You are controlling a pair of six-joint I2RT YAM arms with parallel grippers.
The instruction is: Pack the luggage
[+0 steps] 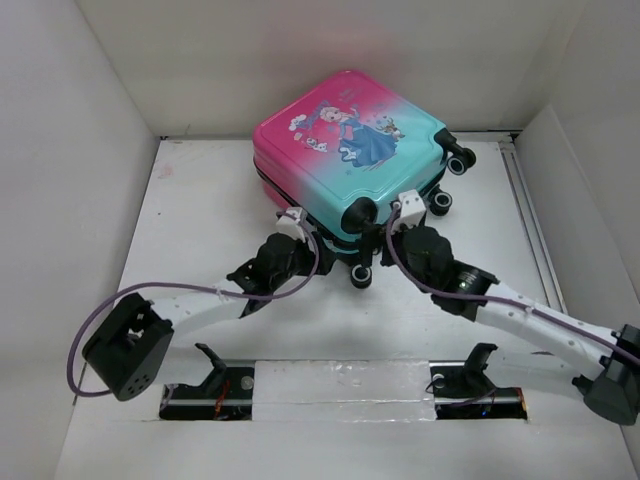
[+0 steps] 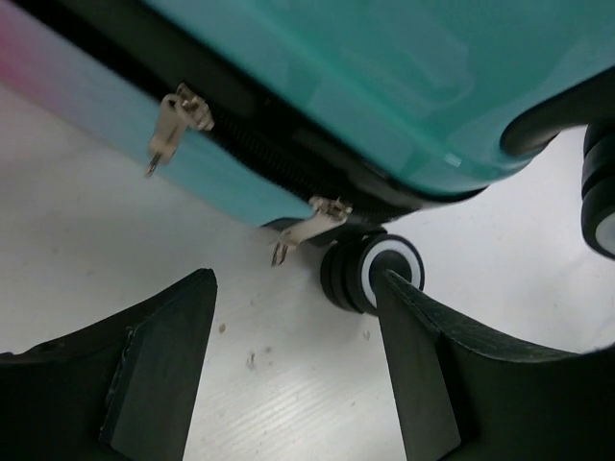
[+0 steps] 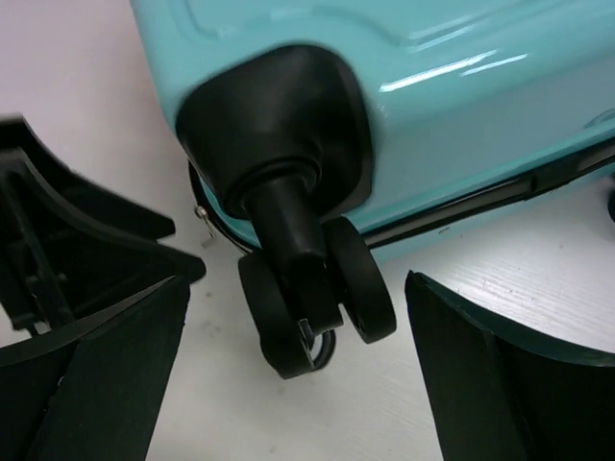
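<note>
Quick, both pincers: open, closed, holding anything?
Left pincer: open, empty, near a zipper pull on the luggage.
Right pincer: open, empty, facing a wheel.

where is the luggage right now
In the top view the luggage lies flat at the far middle of the table, print up, with the left hand and right hand at its near edge.

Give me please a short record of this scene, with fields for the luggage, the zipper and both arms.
luggage: flat on the table, printed side up, shells together
zipper pulls: two, apart, on the near side
left fingers: open, facing the zipper pulls, holding nothing
right fingers: open, aimed at a corner wheel, not gripping it
</note>
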